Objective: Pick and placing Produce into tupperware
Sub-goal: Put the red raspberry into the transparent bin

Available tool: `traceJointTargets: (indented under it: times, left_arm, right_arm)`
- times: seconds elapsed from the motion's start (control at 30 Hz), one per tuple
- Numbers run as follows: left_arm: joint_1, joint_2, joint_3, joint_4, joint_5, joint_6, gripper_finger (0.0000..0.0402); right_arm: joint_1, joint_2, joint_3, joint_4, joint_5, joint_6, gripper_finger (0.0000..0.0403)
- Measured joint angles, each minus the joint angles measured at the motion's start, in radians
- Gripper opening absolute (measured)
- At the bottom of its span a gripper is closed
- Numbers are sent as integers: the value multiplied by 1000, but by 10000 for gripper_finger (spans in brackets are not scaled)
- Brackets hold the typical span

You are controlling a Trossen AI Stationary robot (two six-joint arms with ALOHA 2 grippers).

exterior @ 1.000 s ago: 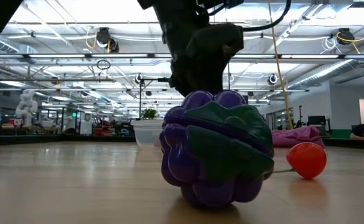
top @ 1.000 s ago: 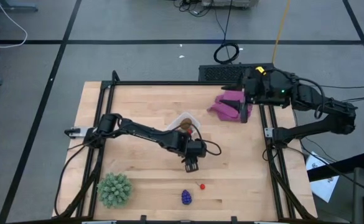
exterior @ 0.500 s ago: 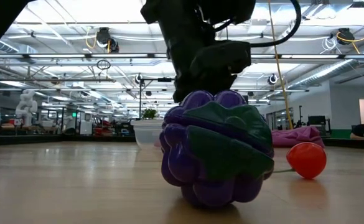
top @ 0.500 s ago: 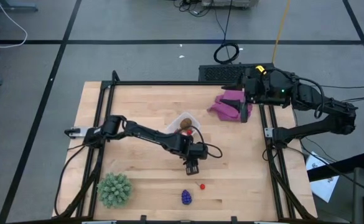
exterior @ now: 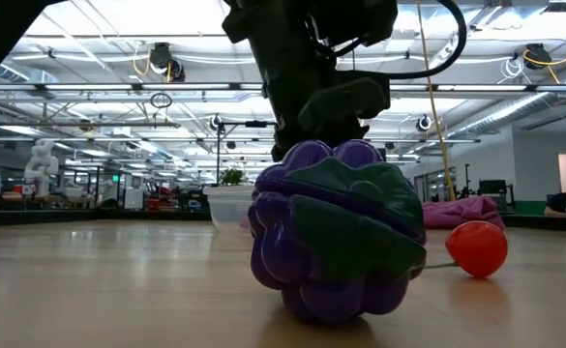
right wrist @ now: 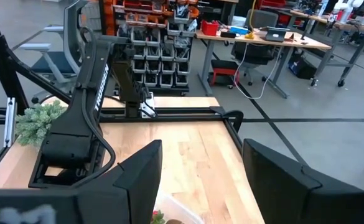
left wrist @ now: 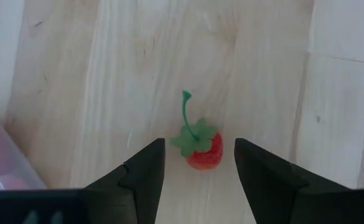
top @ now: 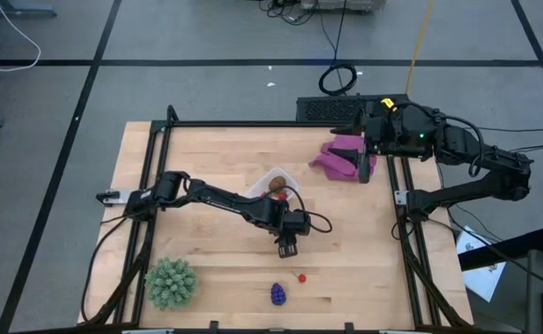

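Table (top: pixel 215 148) w/ tub (top: pixel 269 179) mid-table, brown oval inside. Right gripper (top: pixel 362 167) waits parked over the cloth (top: pixel 343 153) at far edge, jaws apart, nothing held. Left gripper (left wrist: pixel 198 163) hovers above the strawberry (left wrist: pixel 201 149), fingers parted & empty. Grape bunch (top: pixel 277 294) lies near front edge. Tip: drop straight down, straddle the berry body not the stem, then close gently.

Left gripper (top: pixel 287 249) hangs open over bare wood. A small red berry (left wrist: pixel 203 147) lies just ahead, in line with the gap between the fingers, nothing beside it. Grape bunch (top: pixel 277 294) sits farther ahead, apart. Tupperware (top: pixel 273 183) stands close behind the wrist. Spiky green plant (top: pixel 171 282) is well off to the side.
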State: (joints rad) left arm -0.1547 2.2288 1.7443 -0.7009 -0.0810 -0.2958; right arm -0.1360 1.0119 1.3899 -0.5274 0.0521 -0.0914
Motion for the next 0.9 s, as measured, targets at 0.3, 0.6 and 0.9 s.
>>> traceJointTargets:
  times: [0.3, 0.6, 0.9]
  left_arm:
    - [-3, 0, 0, -6, 25, -2, 198]
    - [-1, 34, -1, 1, 55, -10, 198]
    - [0, 43, 0, 10, 55, -21, 198]
  right_arm:
    - [0, 0, 0, 0, 0, 0, 215]
    - [0, 0, 0, 0, -1, 0, 215]
    - [0, 0, 0, 0, 0, 0, 215]
